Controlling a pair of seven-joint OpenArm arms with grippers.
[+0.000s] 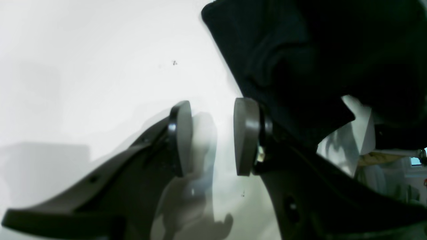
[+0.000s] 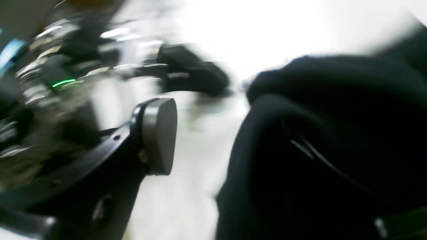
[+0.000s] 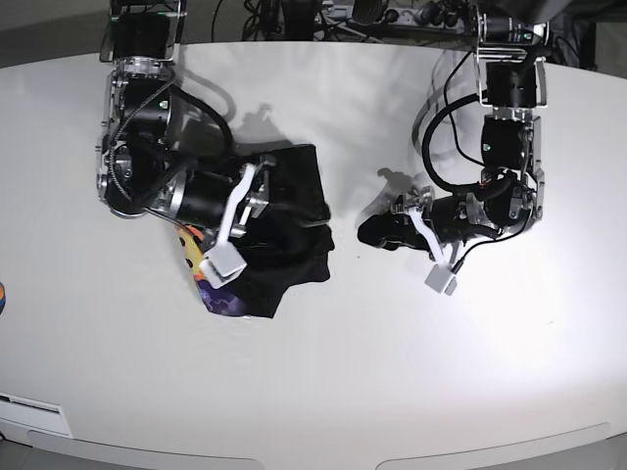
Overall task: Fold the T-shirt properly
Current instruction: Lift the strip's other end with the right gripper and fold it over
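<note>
White tabletop (image 1: 83,66) fills the left wrist view, where the left gripper (image 1: 212,136) stands spread and empty beside black cloth. Blurred, the right wrist view shows the right gripper's (image 2: 213,136) round grey pad (image 2: 160,135) apart from soft dark folds, jaws parted. Only the base view shows the T-shirt (image 3: 279,235) whole, a crumpled heap with a colourful print edge.

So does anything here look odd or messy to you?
Yes: the T-shirt lies bunched in a crumpled heap on the table, not flat, with its colourful print peeking out at the lower left edge.
</note>
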